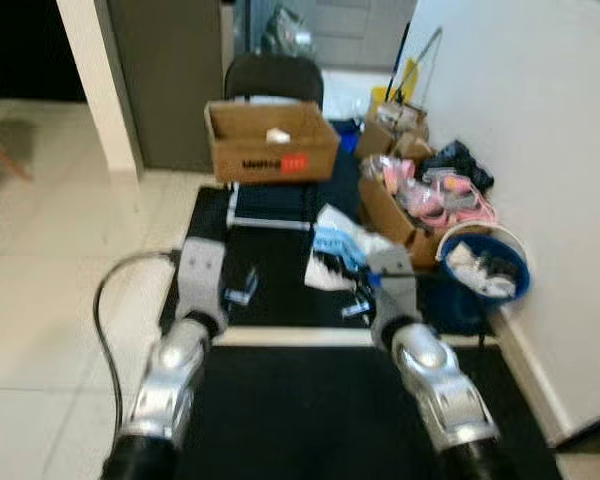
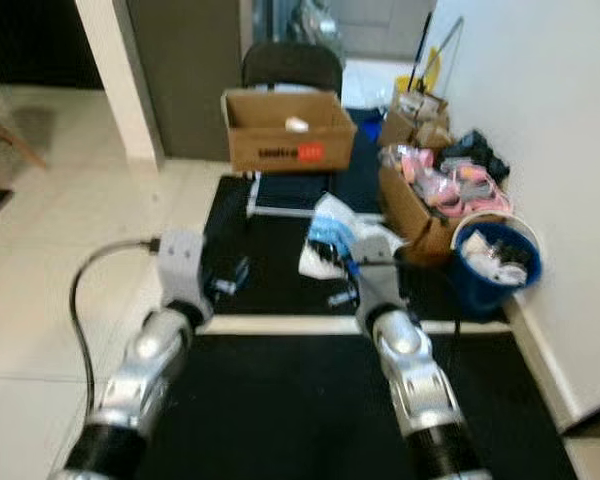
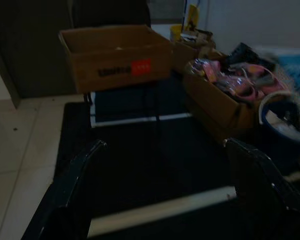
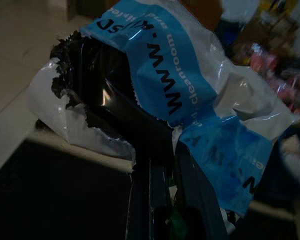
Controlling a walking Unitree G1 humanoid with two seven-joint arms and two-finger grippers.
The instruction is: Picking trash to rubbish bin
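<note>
A crumpled white and blue plastic bag (image 4: 190,90), printed with lettering and showing a torn black lining, is pinched in my right gripper (image 4: 162,167), which is shut on it. From the head, the bag (image 1: 340,248) hangs over the black mat just ahead of my right wrist. The rubbish bin (image 1: 485,268) is a blue bucket with a white rim, holding some trash, by the wall to the right of the bag. My left gripper (image 3: 165,165) is open and holds nothing, low over the mat (image 1: 280,400), its fingers (image 3: 82,172) spread wide.
A cardboard box (image 1: 272,140) with a red label rests on a dark chair straight ahead. An open box of pink items (image 1: 420,200) stands left of the bin. A white wall (image 1: 540,120) closes the right side. A grey cable (image 1: 102,300) loops beside my left arm.
</note>
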